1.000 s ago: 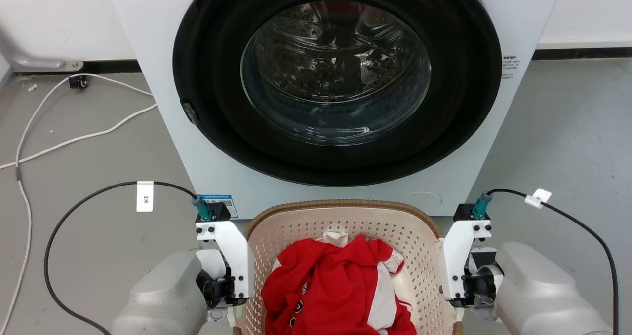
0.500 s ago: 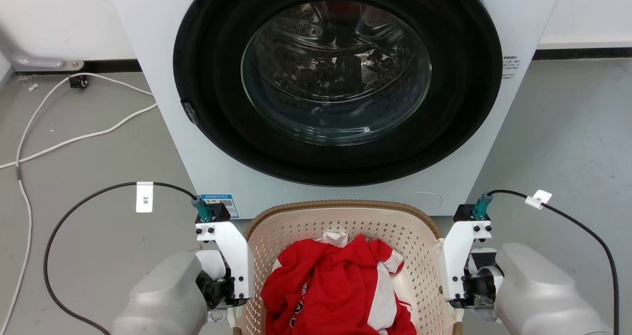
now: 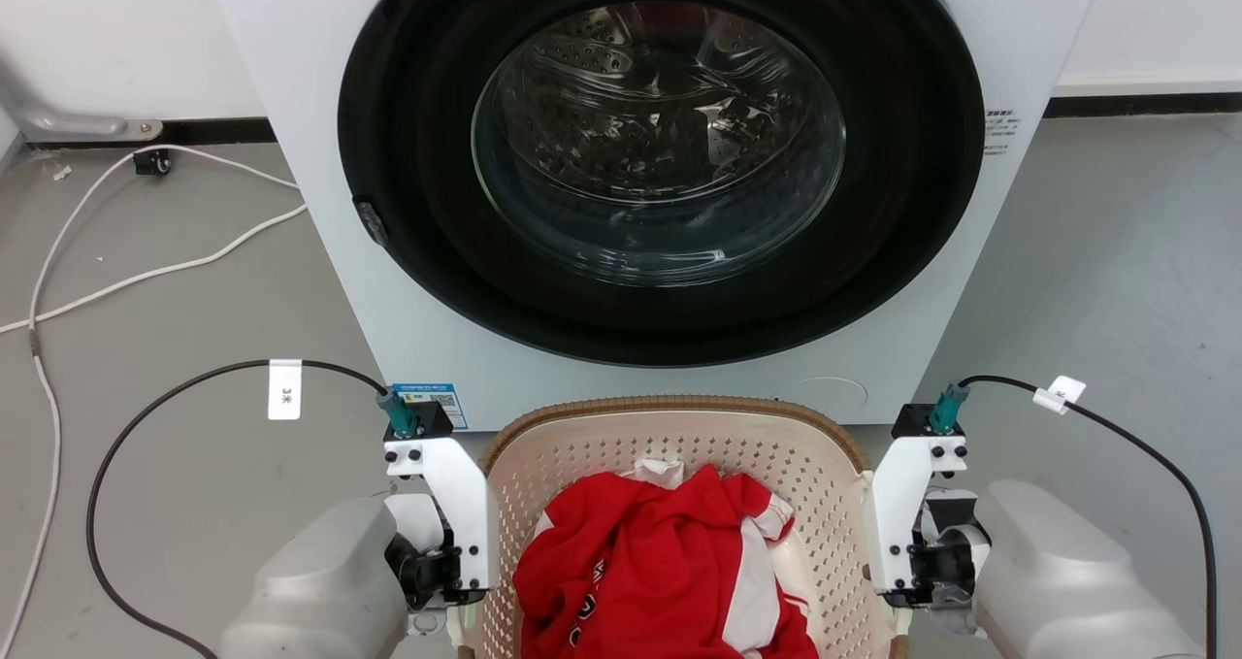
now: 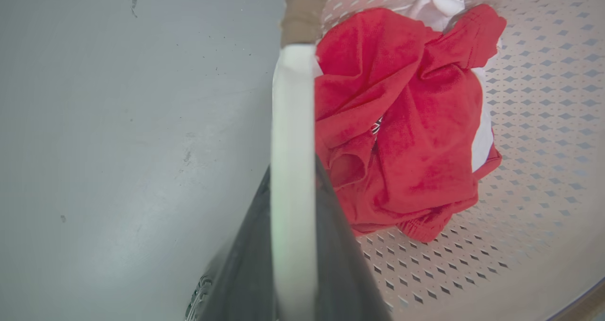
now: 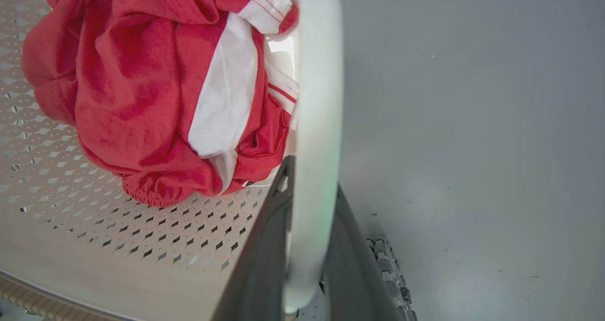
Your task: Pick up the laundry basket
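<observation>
Head view from high up, facing forward and down over the washer (image 3: 320, 77) front and laundry basket (image 3: 679, 445) just below, left wrist view tight along the left handle (image 4: 293, 122), right wrist view tight along the right handle (image 5: 315, 122), all three sharing the red garment (image 3: 660, 562) inside.

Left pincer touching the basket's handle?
Touching. Left wrist view: white handle of the laundry basket sits between the left pincer fingers, no gap either side.
</observation>
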